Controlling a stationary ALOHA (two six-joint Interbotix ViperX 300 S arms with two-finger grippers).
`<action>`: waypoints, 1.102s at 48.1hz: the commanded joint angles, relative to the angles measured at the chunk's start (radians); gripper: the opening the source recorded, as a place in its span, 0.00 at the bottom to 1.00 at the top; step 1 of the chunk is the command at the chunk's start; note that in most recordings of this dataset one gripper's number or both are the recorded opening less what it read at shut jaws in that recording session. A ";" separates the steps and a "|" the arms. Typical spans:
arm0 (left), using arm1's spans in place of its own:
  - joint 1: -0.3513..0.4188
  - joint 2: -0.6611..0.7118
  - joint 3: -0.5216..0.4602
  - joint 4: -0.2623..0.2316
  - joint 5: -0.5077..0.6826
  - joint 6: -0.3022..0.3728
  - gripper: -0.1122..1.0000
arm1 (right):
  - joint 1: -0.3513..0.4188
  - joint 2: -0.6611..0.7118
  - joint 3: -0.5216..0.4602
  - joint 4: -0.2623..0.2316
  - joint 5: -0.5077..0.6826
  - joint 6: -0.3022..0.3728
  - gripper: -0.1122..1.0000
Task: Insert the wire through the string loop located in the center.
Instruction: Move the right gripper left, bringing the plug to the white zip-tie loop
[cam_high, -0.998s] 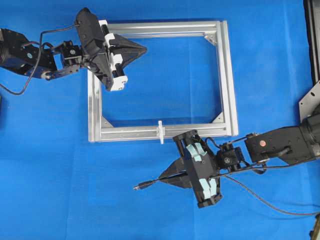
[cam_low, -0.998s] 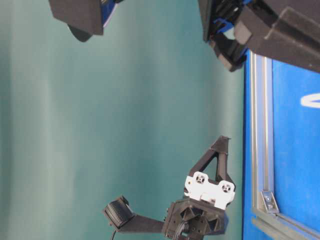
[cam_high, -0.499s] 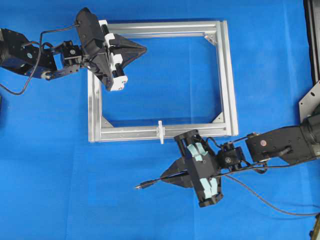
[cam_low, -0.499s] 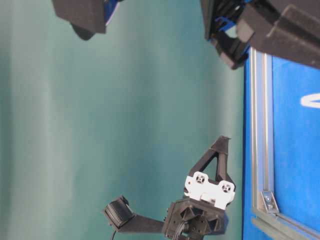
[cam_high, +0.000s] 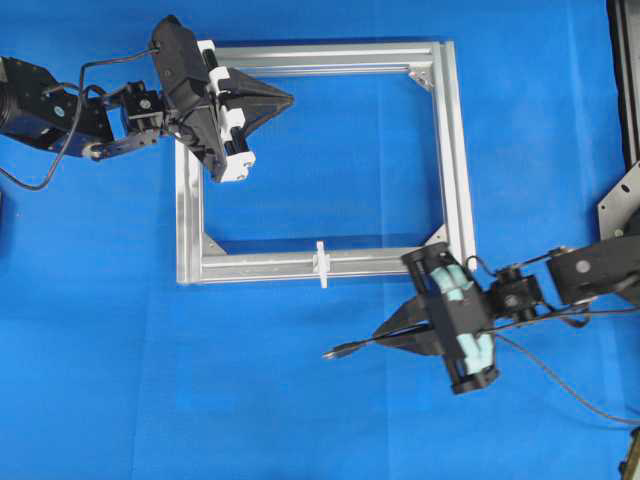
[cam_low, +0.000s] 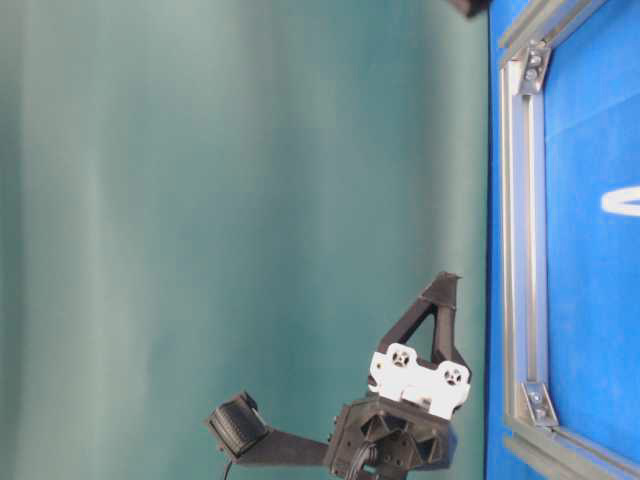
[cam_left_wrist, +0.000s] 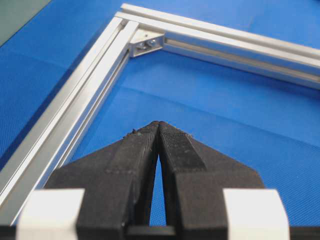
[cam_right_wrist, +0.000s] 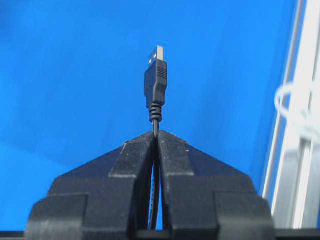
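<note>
Right gripper (cam_high: 385, 334) clamps the wire (cam_high: 352, 348) just behind its plug, on open blue mat right of the string loop (cam_high: 321, 264).
Left gripper (cam_high: 283, 98) hovers pinched together, holding nothing, inside the aluminium frame's (cam_high: 455, 150) far-left corner; the loop sits mid-rail on the frame's near side. No legible markings.

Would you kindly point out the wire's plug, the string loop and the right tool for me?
wire's plug (cam_right_wrist: 156, 80), right wrist view, on the black plug body.
string loop (cam_high: 321, 263), overhead view, on the tie's white centre.
right tool (cam_high: 385, 333), overhead view, midway between its fingertips.
</note>
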 joint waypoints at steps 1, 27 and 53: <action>-0.002 -0.028 -0.008 0.003 -0.003 -0.002 0.10 | 0.002 -0.044 0.020 0.014 -0.005 0.002 0.08; -0.006 -0.026 -0.015 0.003 -0.003 -0.003 0.10 | -0.141 -0.055 0.041 0.020 -0.005 -0.003 0.08; -0.012 -0.028 -0.018 0.003 -0.003 -0.005 0.10 | -0.219 -0.055 0.052 0.017 -0.018 -0.008 0.08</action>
